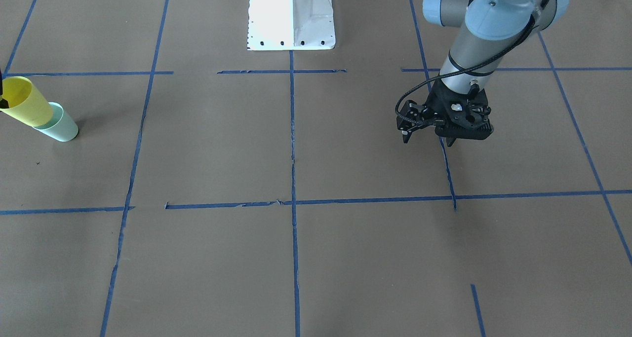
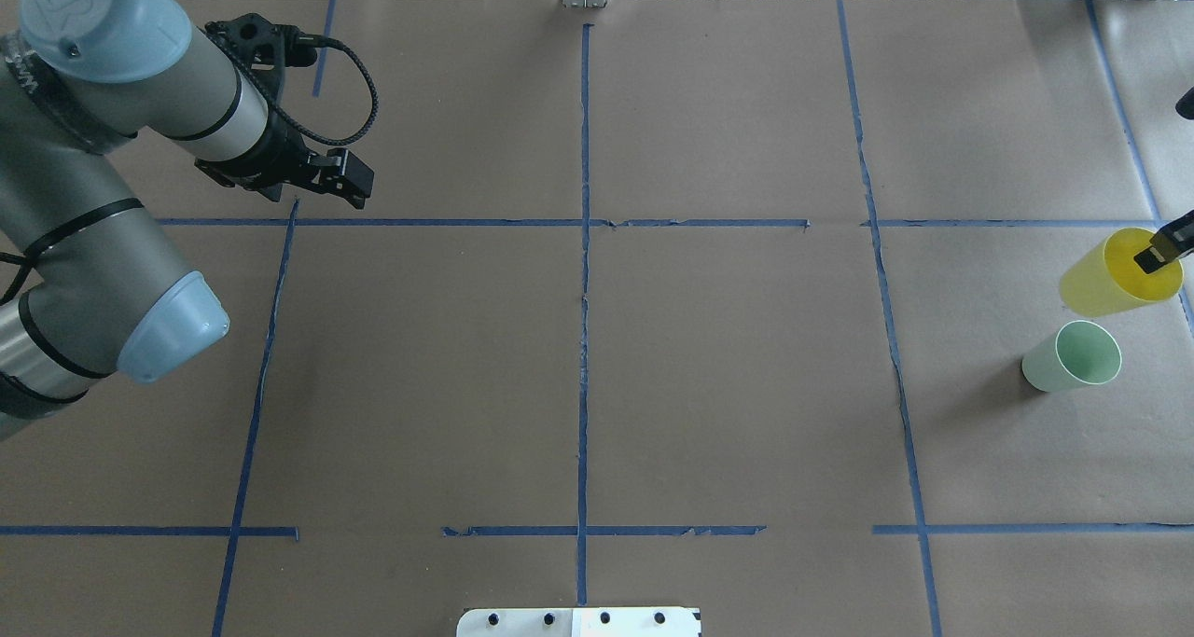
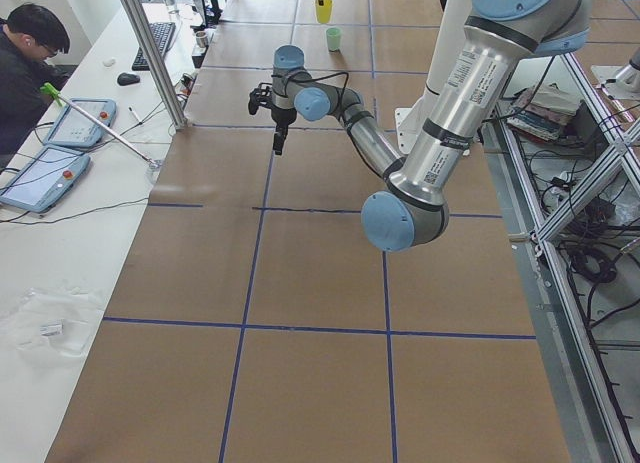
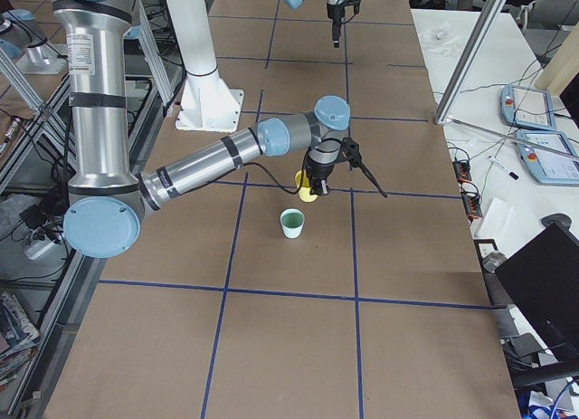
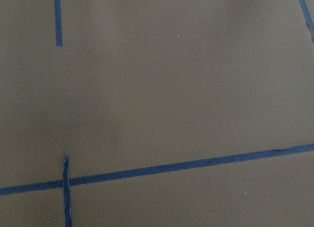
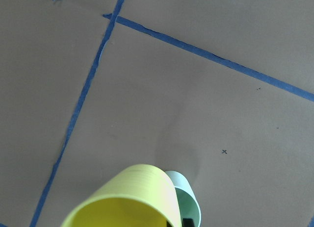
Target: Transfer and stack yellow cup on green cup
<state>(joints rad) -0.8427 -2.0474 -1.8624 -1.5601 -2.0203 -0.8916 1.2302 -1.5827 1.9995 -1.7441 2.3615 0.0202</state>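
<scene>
The yellow cup [image 2: 1110,278] is held upright at the table's far right, rim up. My right gripper [image 2: 1157,253] is shut on its rim, with one finger inside the cup. The green cup [image 2: 1073,357] stands upright on the table just beside and below it, and is empty. In the front view the yellow cup [image 1: 24,102] overlaps the green cup [image 1: 59,126]. The right wrist view shows the yellow cup [image 6: 127,200] in front of the green cup [image 6: 189,202]. My left gripper [image 2: 331,178] hangs far off over the left half, open and empty.
Brown paper with a blue tape grid [image 2: 583,222] covers the table. The white robot base [image 1: 291,16] stands at the near edge. An operator [image 3: 25,58] and tablets [image 3: 80,123] are at a side desk past the far edge.
</scene>
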